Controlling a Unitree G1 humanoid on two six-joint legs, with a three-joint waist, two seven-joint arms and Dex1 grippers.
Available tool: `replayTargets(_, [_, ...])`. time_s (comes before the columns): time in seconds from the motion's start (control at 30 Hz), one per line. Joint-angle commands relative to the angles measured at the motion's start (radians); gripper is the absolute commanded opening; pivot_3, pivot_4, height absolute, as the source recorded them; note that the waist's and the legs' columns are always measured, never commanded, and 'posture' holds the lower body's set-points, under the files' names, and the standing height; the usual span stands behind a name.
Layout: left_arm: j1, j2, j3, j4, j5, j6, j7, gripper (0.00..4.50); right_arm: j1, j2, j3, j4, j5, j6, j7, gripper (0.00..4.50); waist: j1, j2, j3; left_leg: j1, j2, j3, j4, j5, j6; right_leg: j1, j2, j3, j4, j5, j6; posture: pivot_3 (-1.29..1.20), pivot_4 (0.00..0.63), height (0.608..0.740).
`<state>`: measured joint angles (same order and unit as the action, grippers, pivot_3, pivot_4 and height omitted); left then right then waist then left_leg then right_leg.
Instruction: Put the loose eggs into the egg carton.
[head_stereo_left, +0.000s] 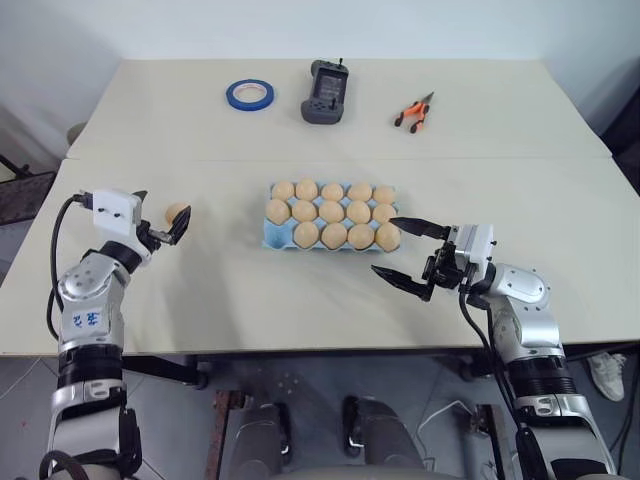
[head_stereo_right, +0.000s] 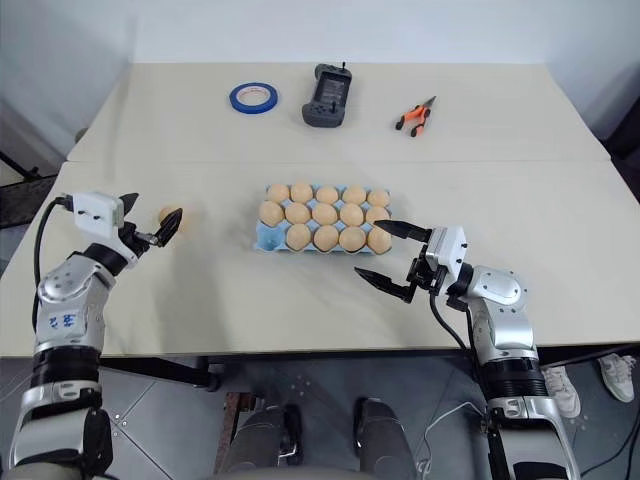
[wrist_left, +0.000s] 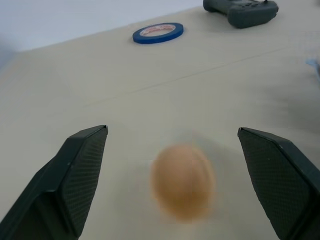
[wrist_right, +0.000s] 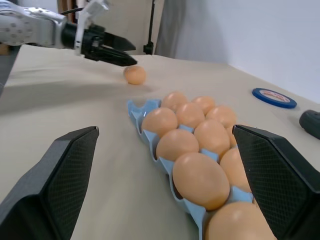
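Where the near edge of the table (head_stereo_left: 300, 310) meets the view, two arms reaching in, one at each side. At near right, right gripper (head_stereo_left: 408, 255) hanging just off the near-right corner of the egg carton (head_stereo_left: 275, 239), pointing left, fingers spread wide with nothing between them. At near left, left gripper (head_stereo_left: 168, 229) level over the tabletop, fingers likewise wide apart, empty. Just past its tips, a single loose egg (head_stereo_left: 177, 212) lying on the bare table, partly covered by the dark fingertips from the head views; blurred in the left wrist view, sitting between the two pads without touching either. Toward the middle, well right of that egg, light blue carton packed with tan eggs (head_stereo_left: 332, 212); near-left cup looking empty, though hard to confirm from above. Only part of the tray caught in the right wrist view, nearest eggs cut off. At the far side, from left to right: blue tape ring (head_stereo_left: 250, 95), dark grey handheld controller (head_stereo_left: 326, 94), orange-handled pliers (head_stereo_left: 413, 112).
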<state>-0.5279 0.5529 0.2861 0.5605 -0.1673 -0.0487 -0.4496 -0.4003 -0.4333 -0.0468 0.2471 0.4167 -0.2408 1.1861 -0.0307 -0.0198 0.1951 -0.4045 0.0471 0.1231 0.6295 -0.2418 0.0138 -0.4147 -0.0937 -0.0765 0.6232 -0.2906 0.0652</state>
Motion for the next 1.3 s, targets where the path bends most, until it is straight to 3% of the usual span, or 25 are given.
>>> replayTargets(0.03, [-0.041,0.004,-0.025,0.085,0.021,-0.017,-0.009,4.26,0.013,-0.004,-0.015,-0.035,0.006,-0.021,-0.011,4.50,-0.001,0.000,0.000,0.000,0.000,0.000,0.000,0.000,0.001,0.000,0.000,0.000,0.000,0.000,0.000,0.00,0.150,0.740])
replayTargets(0.1, [-0.060,-0.002,-0.042,0.121,0.026,-0.008,-0.014,3.85,0.020,-0.004,-0.016,-0.041,0.007,-0.022,-0.016,4.50,0.002,0.000,0.000,0.000,0.001,0.000,0.000,0.001,0.001,-0.001,0.001,-0.001,0.000,0.000,0.000,0.00,0.150,0.740])
replayTargets(0.3, [-0.094,0.003,-0.035,0.185,0.010,-0.015,0.000,1.88,0.032,-0.006,-0.018,-0.051,0.007,-0.024,-0.031,4.50,0.004,0.000,0.000,0.000,0.000,0.000,0.002,-0.001,-0.003,-0.001,0.000,-0.001,0.002,0.000,0.000,0.00,0.150,0.740])
replayTargets(0.4, [-0.105,-0.006,-0.025,0.159,-0.030,-0.061,-0.061,1.59,0.035,-0.006,-0.017,-0.051,0.006,-0.024,-0.035,4.50,0.004,0.000,0.000,0.000,0.000,-0.001,0.002,-0.001,-0.003,-0.001,0.000,-0.001,0.003,0.000,0.000,0.00,0.150,0.740])
replayTargets(0.57, [-0.117,-0.031,-0.076,-0.050,-0.138,-0.009,-0.279,1.59,0.026,-0.009,-0.016,-0.043,0.004,-0.022,-0.038,4.50,0.004,-0.001,0.000,0.000,0.000,-0.001,0.001,-0.001,-0.004,-0.001,0.000,-0.001,0.002,0.000,0.000,0.00,0.150,0.740])
replayTargets(0.7, [-0.116,-0.026,-0.176,-0.173,-0.121,0.059,-0.393,1.59,0.018,-0.012,-0.017,-0.036,0.002,-0.022,-0.037,4.50,0.005,-0.001,0.000,0.000,0.000,0.000,0.002,0.000,-0.003,-0.001,0.000,-0.001,0.003,0.000,0.000,0.00,0.150,0.740])
replayTargets(1.03, [-0.152,-0.064,-0.275,-0.074,-0.072,0.038,-0.485,1.59,0.055,-0.021,-0.031,-0.081,0.002,-0.016,-0.068,4.50,0.004,-0.001,0.000,0.000,0.001,0.000,0.002,0.002,-0.001,-0.001,0.001,-0.001,0.004,0.000,0.000,0.00,0.150,0.740])
replayTargets(1.3, [-0.161,-0.073,-0.258,0.001,-0.061,-0.045,-0.494,4.13,0.088,-0.035,-0.031,-0.133,0.013,0.022,-0.082,4.50,0.004,-0.001,0.000,0.000,0.000,-0.001,0.003,0.002,0.002,-0.001,0.000,-0.001,0.003,0.000,0.000,0.00,0.150,0.740])
